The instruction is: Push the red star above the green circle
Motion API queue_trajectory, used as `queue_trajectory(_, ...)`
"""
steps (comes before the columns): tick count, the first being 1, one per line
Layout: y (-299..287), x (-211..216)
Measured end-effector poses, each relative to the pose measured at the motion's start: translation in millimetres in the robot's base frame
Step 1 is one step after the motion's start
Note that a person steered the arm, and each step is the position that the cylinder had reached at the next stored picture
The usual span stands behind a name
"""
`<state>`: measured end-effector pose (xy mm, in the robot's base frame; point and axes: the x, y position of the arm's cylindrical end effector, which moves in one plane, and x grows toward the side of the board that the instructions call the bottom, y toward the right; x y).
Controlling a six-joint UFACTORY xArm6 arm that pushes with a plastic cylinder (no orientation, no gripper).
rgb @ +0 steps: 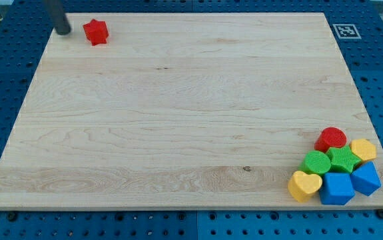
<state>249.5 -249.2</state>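
The red star [96,31] lies near the board's top left corner. My tip [64,31] stands just left of it, a small gap apart. The green circle [316,162] sits at the view's bottom right, in a tight cluster of blocks, far from the star.
In the cluster: a red circle [332,138], a green star [343,159], a yellow block [364,149], a yellow heart [304,185], a blue block [337,189] and another blue block [366,178]. A fiducial tag [345,31] marks the wooden board's [178,113] top right corner.
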Motion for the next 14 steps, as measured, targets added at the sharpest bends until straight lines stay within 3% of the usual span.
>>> queue_trajectory(1, 77.1, 6.0)
queue_trajectory(2, 165.9, 40.2)
queue_trajectory(3, 227.9, 73.2)
queue_trajectory(4, 248.6, 75.8)
queue_trajectory(5, 252.7, 71.3)
queue_trajectory(7, 197.9, 42.2)
queue_trajectory(11, 172.2, 60.8)
queue_trajectory(12, 193.1, 86.1)
queue_trajectory(13, 207.8, 77.1)
queue_trajectory(14, 175.0, 38.4)
